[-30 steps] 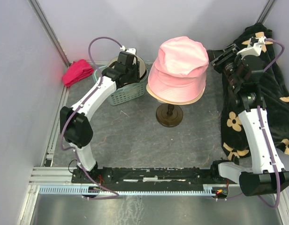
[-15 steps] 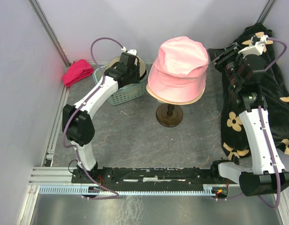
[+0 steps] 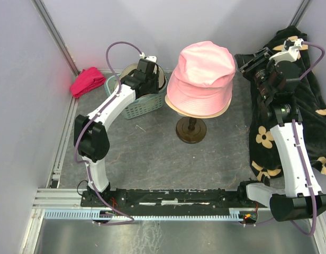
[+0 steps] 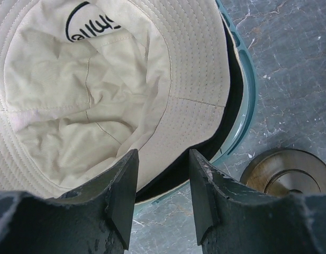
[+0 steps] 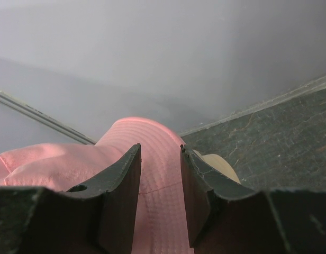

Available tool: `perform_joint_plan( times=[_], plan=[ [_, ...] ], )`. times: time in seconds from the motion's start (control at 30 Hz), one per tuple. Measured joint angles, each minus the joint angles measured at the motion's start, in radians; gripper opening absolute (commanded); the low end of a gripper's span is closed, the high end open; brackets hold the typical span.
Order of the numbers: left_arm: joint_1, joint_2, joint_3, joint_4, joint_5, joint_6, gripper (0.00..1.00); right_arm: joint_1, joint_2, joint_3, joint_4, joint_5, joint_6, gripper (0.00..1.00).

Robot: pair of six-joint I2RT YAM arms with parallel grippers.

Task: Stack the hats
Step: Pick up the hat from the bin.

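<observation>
A pink hat (image 3: 204, 74) sits on top of a cream hat (image 3: 197, 112) on a wooden stand (image 3: 191, 131) in the middle of the table. Another cream hat (image 4: 94, 90) lies upside down in a teal basket (image 4: 248, 100), with a black hat (image 4: 229, 114) showing as a dark band under it. My left gripper (image 3: 151, 78) hangs open just above that basket's right rim (image 4: 163, 188), nothing between its fingers. My right gripper (image 3: 246, 62) is open beside the pink hat's right side; the pink brim (image 5: 159, 174) shows beyond its gap (image 5: 160, 182).
A large black cloth with beige flowers (image 3: 311, 100) lies under and behind the right arm. A small magenta cloth (image 3: 88, 82) is in the back left corner. Grey walls close in the back and both sides.
The left arm has shifted slightly right and farther over the basket. The right wrist has barely moved. Both grippers keep the same opening.
</observation>
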Motion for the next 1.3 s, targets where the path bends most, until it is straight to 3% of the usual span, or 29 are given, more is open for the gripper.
perform_joint_plan(
  times=[0.93, 1.3],
  plan=[
    [0.019, -0.031, -0.067, 0.05, 0.026, 0.008, 0.48, 0.0, 0.04, 0.001, 0.013, 0.0, -0.006, 0.44],
    [0.035, -0.035, -0.083, 0.042, 0.069, 0.009, 0.09, 0.0, 0.045, 0.001, 0.019, 0.005, -0.006, 0.44]
  ],
)
